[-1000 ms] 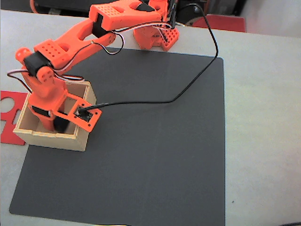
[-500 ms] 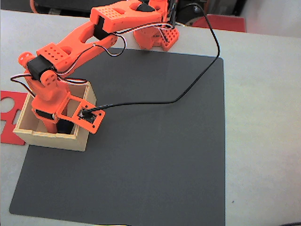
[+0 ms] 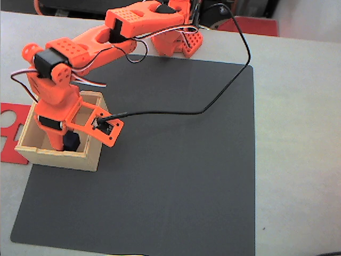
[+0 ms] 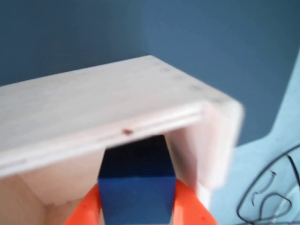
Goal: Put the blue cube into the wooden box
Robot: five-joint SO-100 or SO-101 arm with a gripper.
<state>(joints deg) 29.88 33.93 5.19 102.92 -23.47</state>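
In the fixed view the wooden box [image 3: 59, 158] sits at the left edge of the black mat. My orange gripper [image 3: 66, 143] reaches down into it from above. The blue cube [image 3: 72, 141] shows as a dark block between the fingers, inside the box near its front wall. In the wrist view the blue cube [image 4: 136, 187] sits between two orange fingers [image 4: 88, 211], which press on both its sides. My gripper [image 4: 137, 208] is shut on it. The box's pale right wall [image 4: 93, 103] runs across just beyond the cube.
A flat red plastic piece [image 3: 9, 133] lies left of the box, off the black mat [image 3: 176, 170]. A black cable [image 3: 213, 104] loops from the wrist over the mat to the arm's base [image 3: 176, 42] at the back.
The wrist has lifted and tilted a little, and its camera bracket has shifted right. The elbow has moved a little right. The cube stays in the fingers inside the box.
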